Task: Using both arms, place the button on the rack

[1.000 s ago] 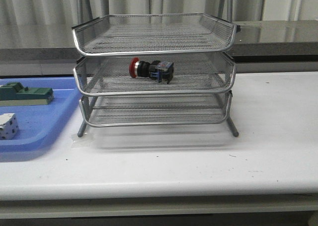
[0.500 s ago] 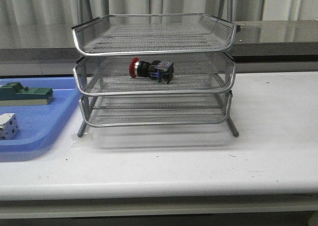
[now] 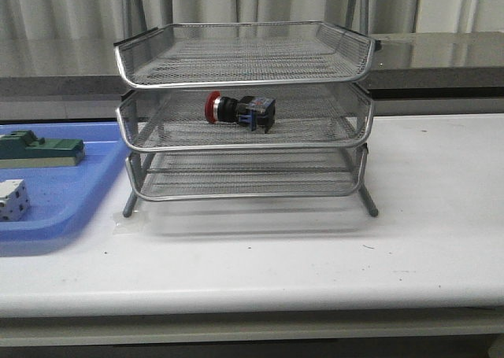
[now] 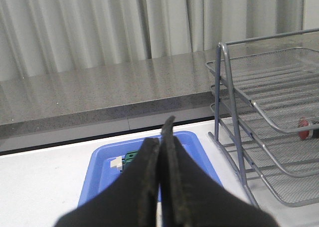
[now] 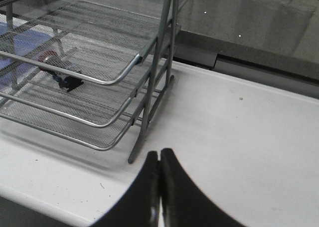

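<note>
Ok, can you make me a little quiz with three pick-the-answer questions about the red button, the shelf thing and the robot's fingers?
1. Where is the button?
A. In the rack's top tray
B. In the rack's middle tray
C. On the blue tray

2. How many trays are stacked in the rack?
A. Two
B. Three
C. Four

3. How are the left gripper and the right gripper?
A. Both with fingers pressed together, holding nothing
B. Both wide open
C. One is holding the button

Answers:
1. B, the front view shows the button lying on its side on the mesh of the middle tray.
2. B, three mesh trays sit one above another.
3. A, each wrist view shows the two dark fingers closed against each other with nothing between them, away from the button.
</note>
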Robot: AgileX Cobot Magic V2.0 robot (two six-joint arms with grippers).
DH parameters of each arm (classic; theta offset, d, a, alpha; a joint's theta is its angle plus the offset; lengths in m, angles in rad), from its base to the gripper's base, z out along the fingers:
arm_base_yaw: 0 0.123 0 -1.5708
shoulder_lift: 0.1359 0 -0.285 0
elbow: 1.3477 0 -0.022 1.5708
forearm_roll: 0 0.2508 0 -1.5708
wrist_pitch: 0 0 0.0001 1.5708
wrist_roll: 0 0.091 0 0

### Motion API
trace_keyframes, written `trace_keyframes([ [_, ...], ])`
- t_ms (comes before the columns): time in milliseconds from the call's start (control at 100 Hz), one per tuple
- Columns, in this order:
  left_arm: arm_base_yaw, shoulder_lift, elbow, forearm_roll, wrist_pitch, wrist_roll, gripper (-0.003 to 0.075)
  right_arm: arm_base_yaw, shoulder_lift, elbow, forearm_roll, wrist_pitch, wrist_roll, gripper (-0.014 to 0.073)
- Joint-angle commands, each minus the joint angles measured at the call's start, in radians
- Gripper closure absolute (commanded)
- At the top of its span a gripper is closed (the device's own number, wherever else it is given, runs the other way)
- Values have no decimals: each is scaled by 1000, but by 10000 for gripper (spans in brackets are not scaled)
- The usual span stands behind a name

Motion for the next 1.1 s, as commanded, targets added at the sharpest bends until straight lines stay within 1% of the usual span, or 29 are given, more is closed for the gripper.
trace_keyframes([
  [0,1,11,-29,-16,-81,-7,741,-1,-29,-26,-51,-49,38,651],
  [70,1,11,-29,-16,-81,-7,741,-1,-56,-26,-131,-47,118,651],
  [200,1,11,-29,-16,-81,-7,741,2,-112,0,-308,-59,328,651],
  [380,1,11,-29,-16,-81,-7,741,46,-210,128,-533,-156,630,651],
  [470,1,11,-29,-16,-81,-7,741,57,-276,192,-610,-199,728,651],
  [580,1,11,-29,-16,-81,-7,741,58,-352,257,-653,-220,760,651],
  [730,1,11,-29,-16,-81,-7,741,58,-436,335,-656,-236,760,651],
  [860,1,11,-29,-16,-81,-7,741,57,-501,408,-657,-284,760,651],
  [1090,1,11,-29,-16,-81,-7,741,57,-499,491,-658,-376,760,651],
])
